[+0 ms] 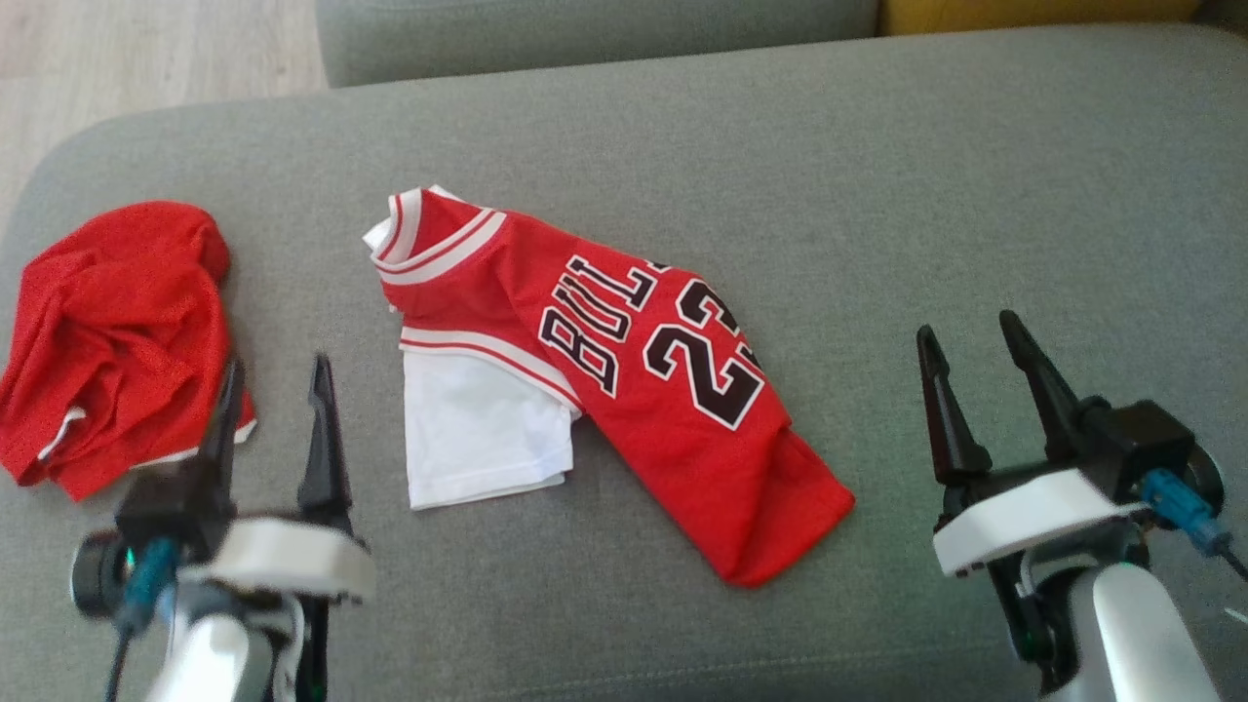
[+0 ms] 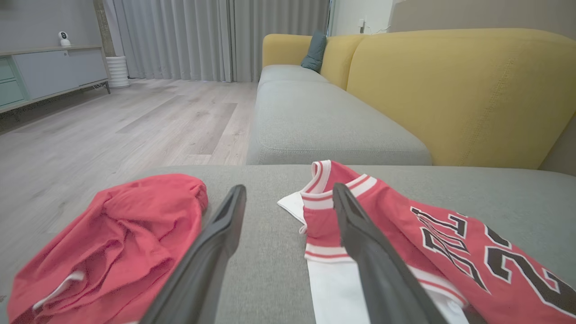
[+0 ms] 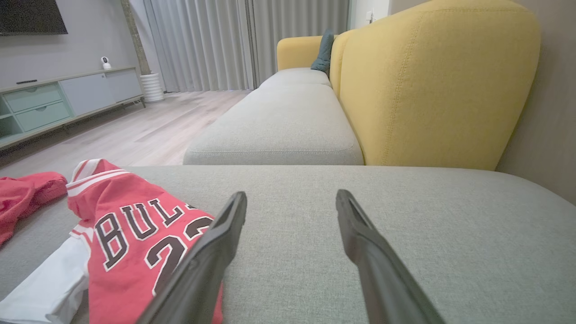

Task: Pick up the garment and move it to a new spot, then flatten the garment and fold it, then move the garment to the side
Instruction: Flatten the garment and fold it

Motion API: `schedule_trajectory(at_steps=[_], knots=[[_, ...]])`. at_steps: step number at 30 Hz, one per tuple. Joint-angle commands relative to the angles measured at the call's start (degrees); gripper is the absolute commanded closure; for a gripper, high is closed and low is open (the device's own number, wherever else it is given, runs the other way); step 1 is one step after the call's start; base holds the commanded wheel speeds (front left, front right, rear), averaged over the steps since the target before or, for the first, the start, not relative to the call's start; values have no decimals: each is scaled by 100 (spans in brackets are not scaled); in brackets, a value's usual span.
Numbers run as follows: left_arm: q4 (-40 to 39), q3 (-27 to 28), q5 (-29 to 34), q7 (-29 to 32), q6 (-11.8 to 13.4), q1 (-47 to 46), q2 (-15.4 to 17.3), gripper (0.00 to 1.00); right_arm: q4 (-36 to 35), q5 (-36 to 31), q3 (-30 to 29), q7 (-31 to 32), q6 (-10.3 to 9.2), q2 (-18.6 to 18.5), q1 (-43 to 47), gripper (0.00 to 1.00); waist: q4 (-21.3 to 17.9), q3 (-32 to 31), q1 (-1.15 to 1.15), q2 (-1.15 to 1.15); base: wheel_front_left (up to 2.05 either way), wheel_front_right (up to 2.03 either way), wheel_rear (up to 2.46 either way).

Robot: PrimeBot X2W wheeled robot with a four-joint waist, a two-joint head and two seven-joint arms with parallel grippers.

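The jersey (image 1: 624, 380) lies mid-cushion (image 1: 877, 195), slanting from its collar (image 1: 429, 239) at 10 o'clock to its hem (image 1: 780, 526) at 5 o'clock. It looks doubled lengthwise, with a white sleeve (image 1: 478, 439) sticking out at 7 o'clock. I judge the fold step to be in hand and unfinished, since the sleeve is loose and the body is askew. The next move probably calls for a low pinch on the sleeve's edge to tuck it over, or a grip at each end to square the cloth. The left gripper (image 1: 277, 366) sits at 8 o'clock of the jersey, fingers spread and empty, clear of the cloth and between it and a red heap (image 1: 117, 331) at 9 o'clock. The right gripper (image 1: 965, 327) waits at 3 o'clock, well apart, its fingers also released and holding nothing.
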Motion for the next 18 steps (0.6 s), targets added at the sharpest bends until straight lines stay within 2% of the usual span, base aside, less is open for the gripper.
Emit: schedule_trajectory(at_steps=[1, 8, 18], knots=[[-259, 274, 58, -43, 55, -129, 171, 0, -230, -40, 145, 34, -4, -23, 3, 0, 20, -54, 0, 0, 0, 0, 0], [-695, 189, 166, -44, 225, 468, 127, 0, -260, 28, 174, 91, -4, -23, 197, 0, 42, -176, 0, 0, 0, 0, 0], [-834, 152, 188, -32, 262, 509, 170, 0, -292, 70, 197, 116, -4, -23, 188, 0, 4, -176, 0, 0, 0, 0, 0]])
